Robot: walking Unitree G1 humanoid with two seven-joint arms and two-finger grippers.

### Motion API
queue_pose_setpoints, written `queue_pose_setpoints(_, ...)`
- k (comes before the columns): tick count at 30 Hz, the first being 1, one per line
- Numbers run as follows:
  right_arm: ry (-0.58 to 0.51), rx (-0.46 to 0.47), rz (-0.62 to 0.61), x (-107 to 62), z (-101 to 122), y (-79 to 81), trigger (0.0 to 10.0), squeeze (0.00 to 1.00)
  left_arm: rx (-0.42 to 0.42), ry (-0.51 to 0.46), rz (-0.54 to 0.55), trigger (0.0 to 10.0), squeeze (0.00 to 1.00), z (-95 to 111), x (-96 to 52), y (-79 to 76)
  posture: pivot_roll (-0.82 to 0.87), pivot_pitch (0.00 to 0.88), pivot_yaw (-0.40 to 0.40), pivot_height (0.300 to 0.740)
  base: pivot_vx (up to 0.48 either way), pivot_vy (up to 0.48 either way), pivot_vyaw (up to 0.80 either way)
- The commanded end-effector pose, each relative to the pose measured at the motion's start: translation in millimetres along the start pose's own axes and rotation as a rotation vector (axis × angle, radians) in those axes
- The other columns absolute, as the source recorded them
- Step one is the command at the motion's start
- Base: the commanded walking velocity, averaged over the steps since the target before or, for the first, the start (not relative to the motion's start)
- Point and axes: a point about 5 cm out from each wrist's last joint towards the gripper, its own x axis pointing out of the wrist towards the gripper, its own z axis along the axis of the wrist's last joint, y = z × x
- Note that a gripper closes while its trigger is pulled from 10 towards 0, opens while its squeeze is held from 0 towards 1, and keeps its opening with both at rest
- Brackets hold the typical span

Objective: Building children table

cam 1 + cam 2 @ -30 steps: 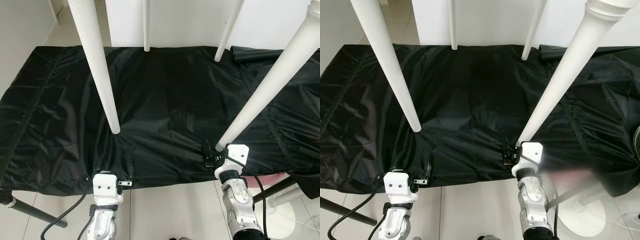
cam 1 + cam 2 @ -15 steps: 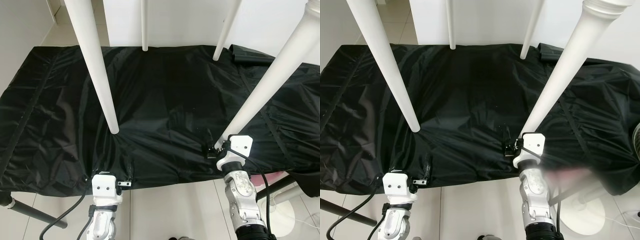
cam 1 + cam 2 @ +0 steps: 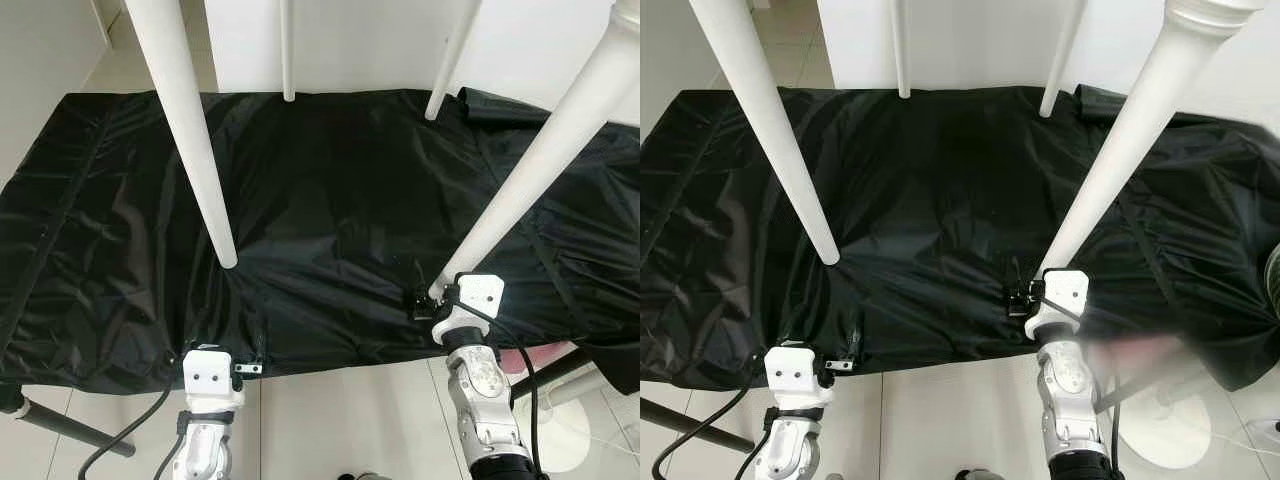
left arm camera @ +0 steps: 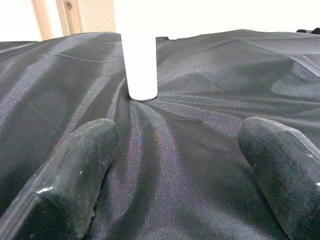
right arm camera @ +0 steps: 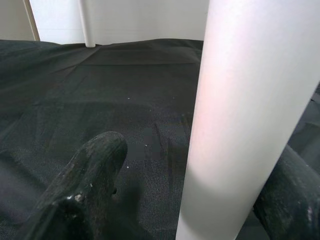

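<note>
Black sheeting [image 3: 330,190] covers the whole worktop from left to right, creased and shiny, with pale floor tiles [image 3: 330,420] showing along its near edge and a white wall [image 3: 360,40] behind its far edge. Four white table legs stand on the sheeting with their thin ends down. The near right leg [image 3: 530,180] slants down from the upper right and meets the cloth close to the near edge; the near left leg [image 3: 190,130] comes down left of centre and dimples the cloth where it lands. The two far legs, one left of centre [image 3: 288,50] and one right of centre [image 3: 447,60], touch down at the far edge by the wall.

The right pincer [image 5: 185,200] is at the foot of the near right leg, its two black fingers [image 5: 85,185] spread on either side of the white shaft, which stands between them; whether either one touches it I cannot tell. The left pincer [image 4: 175,175] sits at the near edge of the worktop, just nearer than the near left leg, its fingers [image 4: 70,175] wide apart and low over the cloth, holding nothing, with the leg's round foot [image 4: 142,92] a little way beyond them.

A dark tube [image 3: 60,425] slants across the floor at the near left, and a black cable [image 3: 130,440] trails from the left wrist.
</note>
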Motion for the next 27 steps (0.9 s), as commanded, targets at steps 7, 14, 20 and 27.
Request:
queue_pose_setpoints(7,-0.011,0.009,0.001,2.0,6.5,1.8,10.0,0.0,-0.009,-0.181,-0.328,10.0,0.0,197.9,166.3,-26.3,0.06,0.128,-0.02,0.74,0.0,0.0,0.0)
queue_pose_setpoints(14,0.109,0.025,0.055,-9.1,-25.9,15.0,10.0,0.0,0.032,-0.166,-0.363,10.0,0.0,193.9,167.9,-31.1,0.08,0.128,-0.026,0.74,0.0,0.0,0.0)
queue_pose_setpoints(20,0.181,0.039,0.052,-16.9,-40.8,15.3,10.0,0.0,0.058,-0.168,-0.395,10.0,0.0,191.8,168.6,-36.7,0.08,0.127,-0.028,0.74,0.0,0.0,0.0)
queue_pose_setpoints(27,0.175,0.051,-0.096,-17.7,-37.2,2.2,10.0,0.0,0.06,-0.16,-0.402,10.0,0.0,188.1,168.1,-37.0,0.08,0.123,-0.031,0.74,0.0,0.0,0.0)
